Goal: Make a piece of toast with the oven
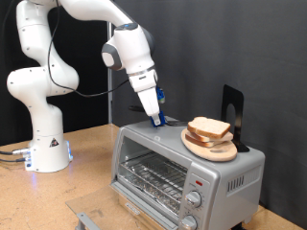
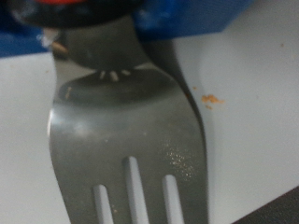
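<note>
Exterior view: the white Franka arm reaches down so that its tool (image 1: pixel 154 117) sits low over the flat top of the small silver countertop toaster oven (image 1: pixel 182 168), close to the rear part of that top on the exterior view's left side. A black-handled object is at the fingertips. A stack of pale tan slices of bread with a darker brown crust (image 1: pixel 209 129) lies on a round wooden plate (image 1: pixel 207 147) resting on the oven's top, just beside the tool toward the exterior view's right. A black upright stand (image 1: pixel 232 113) rises behind the plate. The oven's glass front door is open, with the wire rack visible inside and two round knobs at its lower front corner. The oven stands on the brown wooden counter (image 1: pixel 86 158).

Wrist view: a shiny steel fork (image 2: pixel 131 131) fills the frame (tines pointing away from the camera), its black handle at the tool's open fingers, on the oven's pale top.
</note>
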You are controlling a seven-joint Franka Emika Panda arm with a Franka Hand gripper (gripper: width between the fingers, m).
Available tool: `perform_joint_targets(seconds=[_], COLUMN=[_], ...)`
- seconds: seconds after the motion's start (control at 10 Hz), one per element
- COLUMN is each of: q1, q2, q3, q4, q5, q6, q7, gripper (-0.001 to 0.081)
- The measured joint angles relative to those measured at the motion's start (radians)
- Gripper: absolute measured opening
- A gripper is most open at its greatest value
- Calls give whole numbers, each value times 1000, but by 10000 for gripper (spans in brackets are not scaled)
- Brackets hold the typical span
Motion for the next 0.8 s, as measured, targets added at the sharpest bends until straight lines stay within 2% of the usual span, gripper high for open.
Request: perform_joint_targets(seconds=[0.4,0.8], q1=[1,-1], q2=[-9,-9], q3=[-11,-11], q4=[8,8], q5=[3,-2], q6=[-46,-52], q7=[-38,-39], gripper=[808,808])
